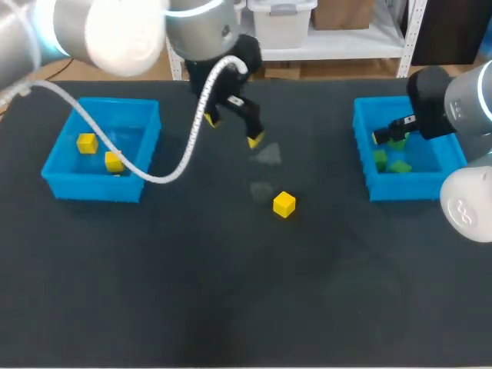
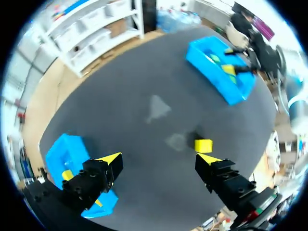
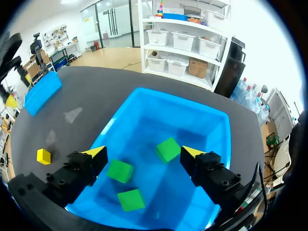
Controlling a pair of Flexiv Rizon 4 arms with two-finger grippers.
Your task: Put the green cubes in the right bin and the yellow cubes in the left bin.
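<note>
R bin [image 3: 185, 105]: 3 green cubes [image 3: 168, 149] (L bin [image 1: 92, 188]: 2 yellow cubes [image 1: 87, 142]).

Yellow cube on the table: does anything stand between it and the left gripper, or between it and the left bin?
Nothing visible does. The yellow cube lies alone, close by the open left gripper. Toward the left bin the table is bare; only a white cable hangs near that bin.

No legible text, labels or numbers in view.

Right tool [image 1: 388, 135] hides part of a green cube [image 1: 398, 144]; cable [image 1: 187, 150] crosses the left bin [image 1: 92, 187].
</note>
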